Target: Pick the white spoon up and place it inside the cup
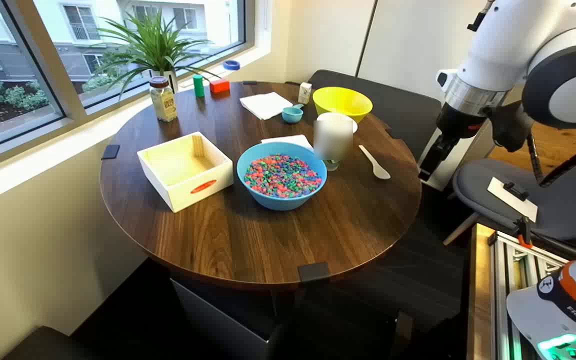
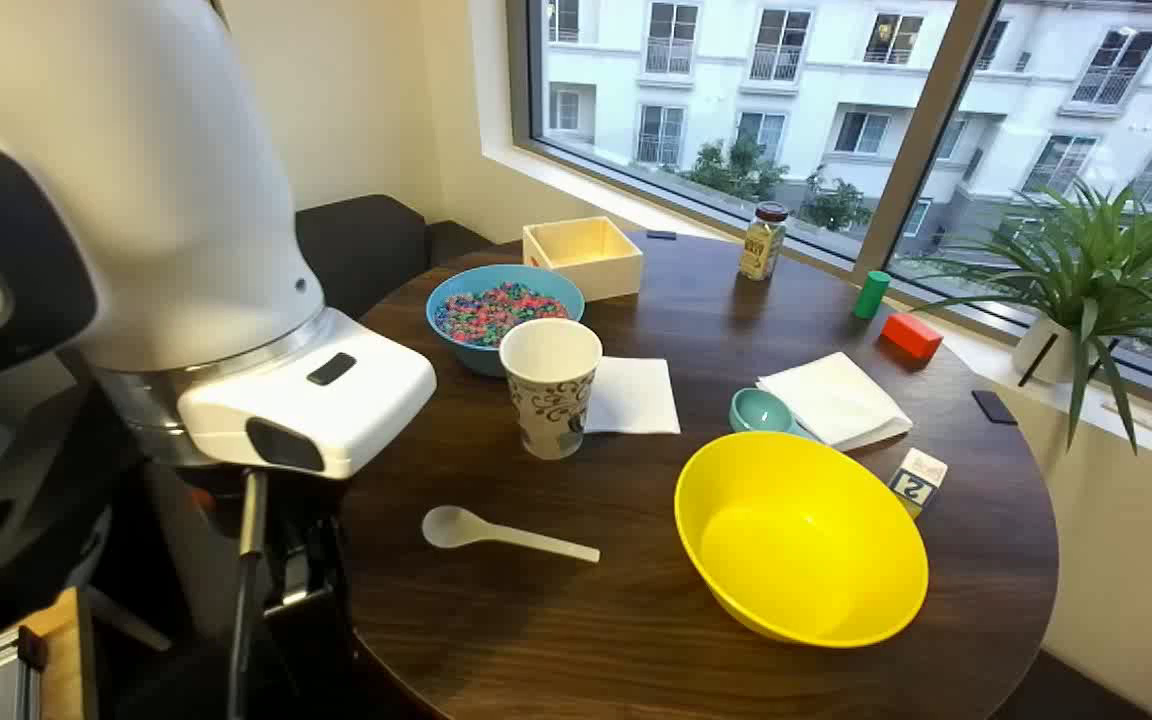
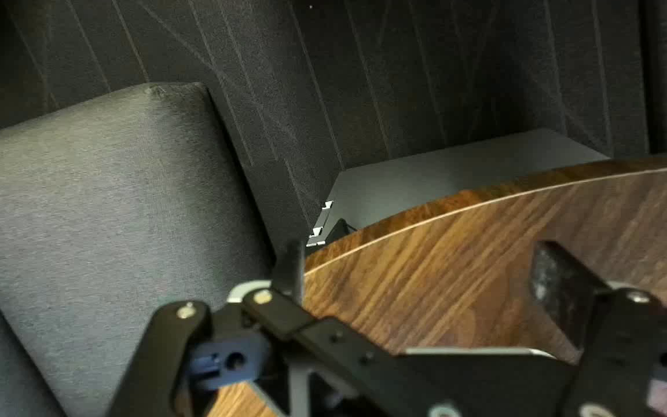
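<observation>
The white spoon lies flat on the round wooden table near its edge; it shows in both exterior views. The cup is a white, slightly tapered cup with dark swirl markings. It stands upright beside the spoon in both exterior views; part of the picture over it is blurred in an exterior view. My gripper hangs off the table's edge on the spoon's side, apart from spoon and cup. In the wrist view the gripper is open and empty, over the table edge. Neither spoon nor cup shows there.
A blue bowl of coloured bits stands close by the cup. A yellow bowl is on another side. A pale wooden box, napkins, a small teal cup, and a lettered block also stand on the table.
</observation>
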{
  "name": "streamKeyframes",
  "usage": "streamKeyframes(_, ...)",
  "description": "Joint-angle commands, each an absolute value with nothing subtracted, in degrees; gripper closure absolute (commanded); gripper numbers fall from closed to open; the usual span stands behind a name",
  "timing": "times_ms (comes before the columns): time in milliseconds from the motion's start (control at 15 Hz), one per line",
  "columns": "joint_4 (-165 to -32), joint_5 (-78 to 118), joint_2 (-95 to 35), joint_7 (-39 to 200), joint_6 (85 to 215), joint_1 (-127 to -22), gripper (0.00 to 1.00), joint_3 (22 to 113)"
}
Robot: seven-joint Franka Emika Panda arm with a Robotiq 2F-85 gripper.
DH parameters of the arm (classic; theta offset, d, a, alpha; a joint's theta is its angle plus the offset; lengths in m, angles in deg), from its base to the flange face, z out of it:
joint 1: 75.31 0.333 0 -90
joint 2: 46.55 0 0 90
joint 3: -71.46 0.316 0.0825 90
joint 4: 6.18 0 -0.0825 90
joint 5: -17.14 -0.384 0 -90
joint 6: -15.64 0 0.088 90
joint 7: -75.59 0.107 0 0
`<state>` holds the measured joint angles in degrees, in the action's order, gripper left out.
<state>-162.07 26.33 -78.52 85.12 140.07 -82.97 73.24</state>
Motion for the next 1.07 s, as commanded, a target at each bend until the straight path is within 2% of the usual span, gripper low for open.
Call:
streamKeyframes(0, -161.98, 26.55, -78.53, 85.28, 139.91, -82.59, 0.00, 72.87)
streamKeyframes(333, -161.11, 25.24, -78.23, 84.89, 138.82, -82.42, 0.00, 72.12)
streamKeyframes(1000, -150.91, 18.60, -67.96, 96.44, 149.64, -87.48, 0.00, 67.79)
